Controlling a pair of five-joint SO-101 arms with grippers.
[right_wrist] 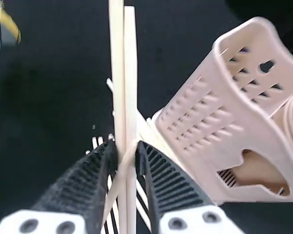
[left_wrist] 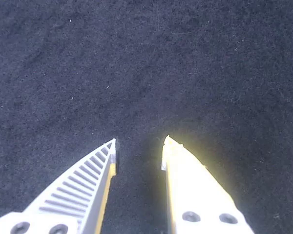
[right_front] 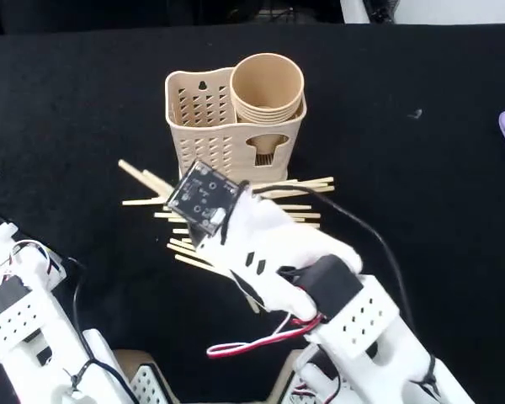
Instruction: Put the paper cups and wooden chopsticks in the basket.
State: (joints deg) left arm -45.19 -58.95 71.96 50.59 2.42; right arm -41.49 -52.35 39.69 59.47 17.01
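Black cloth (right_front: 421, 168) covers the table; nearest, the left gripper (left_wrist: 139, 146) hangs with jaws parted over bare fabric. Further out, the right gripper (right_wrist: 126, 151) pinches wooden chopsticks (right_wrist: 123, 73) at a slant above the scattered pile (right_front: 295, 215) — presumably bound for the basket (right_front: 204, 139) just beyond, where one compartment already holds the paper cups (right_front: 268, 84).

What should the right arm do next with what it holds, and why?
Probably lift and carry toward the basket's compartment beside the paper cups, which looks free. The right gripper is shut on three chopsticks, and they are not yet in the basket.
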